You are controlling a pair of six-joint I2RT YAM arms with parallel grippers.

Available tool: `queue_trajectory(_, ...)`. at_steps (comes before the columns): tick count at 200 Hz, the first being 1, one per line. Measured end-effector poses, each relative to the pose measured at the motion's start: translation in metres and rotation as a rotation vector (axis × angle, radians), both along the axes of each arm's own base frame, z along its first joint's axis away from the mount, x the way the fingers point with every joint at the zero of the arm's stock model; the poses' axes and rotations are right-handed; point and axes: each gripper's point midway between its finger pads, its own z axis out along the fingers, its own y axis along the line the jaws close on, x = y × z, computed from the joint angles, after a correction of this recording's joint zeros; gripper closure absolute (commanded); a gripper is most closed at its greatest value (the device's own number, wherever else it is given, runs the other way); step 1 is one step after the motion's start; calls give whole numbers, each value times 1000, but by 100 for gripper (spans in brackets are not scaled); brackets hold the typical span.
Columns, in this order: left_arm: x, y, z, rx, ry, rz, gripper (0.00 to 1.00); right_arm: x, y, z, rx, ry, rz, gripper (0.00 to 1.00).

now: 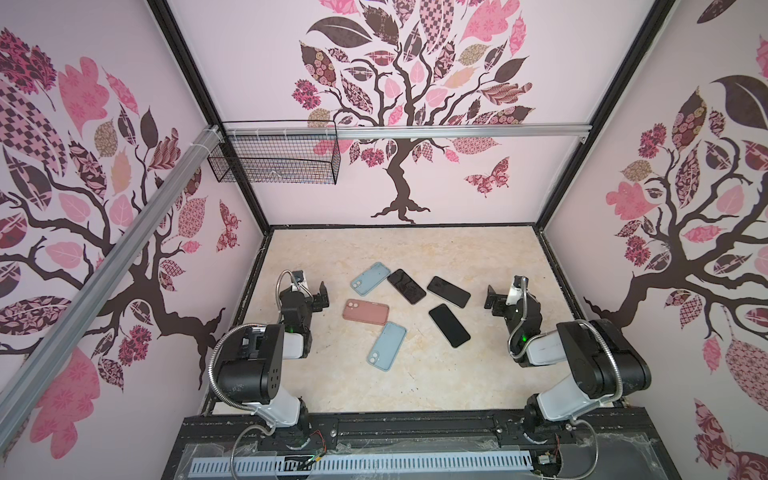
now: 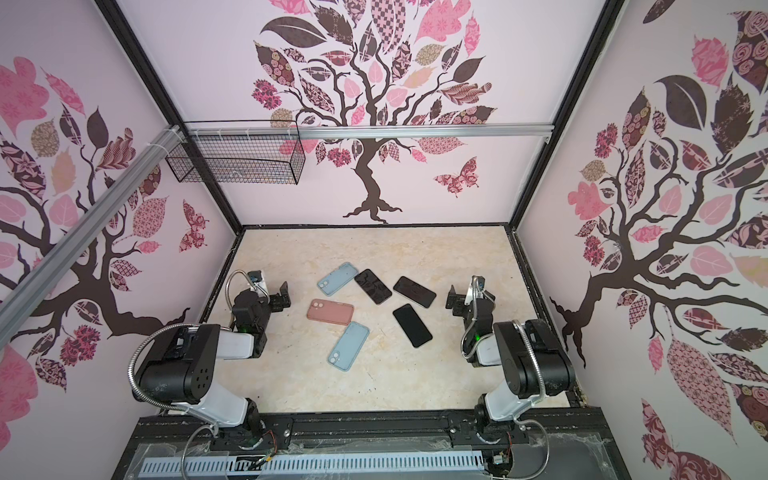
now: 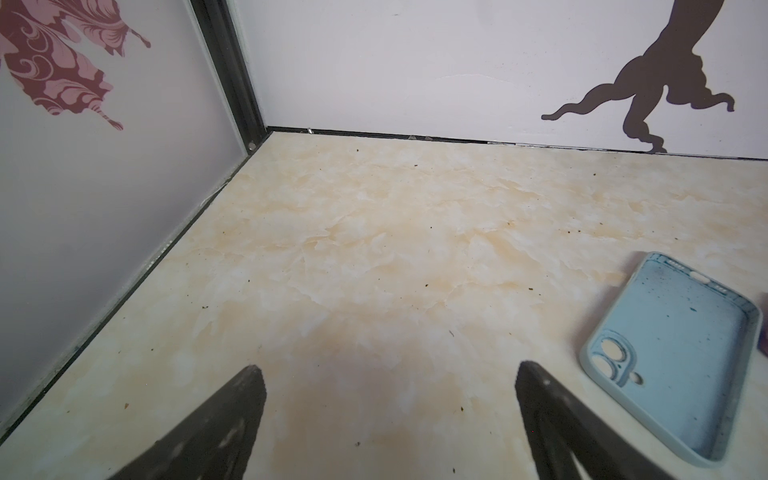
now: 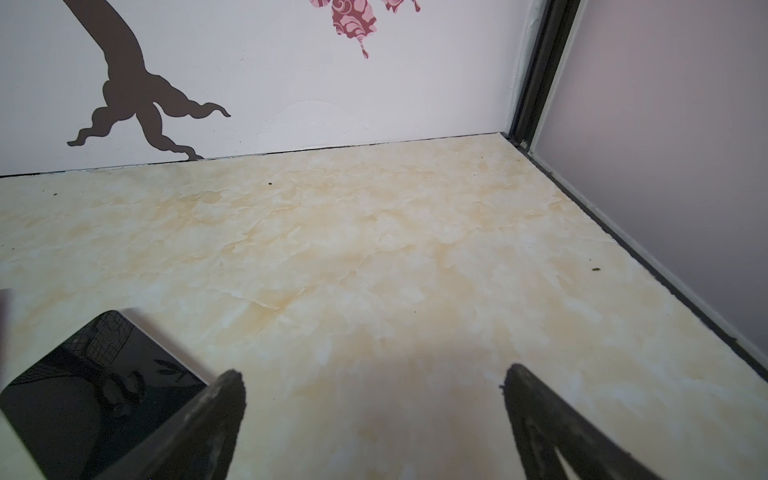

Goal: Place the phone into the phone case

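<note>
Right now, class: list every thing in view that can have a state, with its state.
left gripper: open, empty
right gripper: open, empty
far blue case: flat, open side up, empty
near blue case: flat, looks empty
pink case: flat, looks empty
far phone: flat, screen dark, uncased
right phone: flat, screen dark, uncased
near phone: flat, screen dark, uncased

Bright even light, soft shadows, wide-angle bending at edges, wrist views perhaps slightly soft.
</note>
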Motion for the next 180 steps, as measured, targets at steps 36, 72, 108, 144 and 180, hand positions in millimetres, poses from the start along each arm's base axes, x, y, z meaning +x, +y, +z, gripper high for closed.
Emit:
queue_trajectory(36, 0, 0, 0, 0, 0, 0, 3, 0, 0, 0, 1, 0, 2, 0)
queue_trajectory(72, 0, 2, 0, 1, -1, 10, 3, 0, 0, 0, 0, -1, 3, 0)
queue_trajectory(108, -6, 10, 19, 4, -26, 62, 3, 0, 1, 1, 0, -4, 4, 0)
queue_trajectory(144, -18, 9, 54, 22, -79, 126, 3, 3, 2, 7, -6, 28, 9, 0)
queue_trajectory(180, -27, -9, 68, -8, -26, 161, 3, 15, 12, 54, -10, -2, 22, 0)
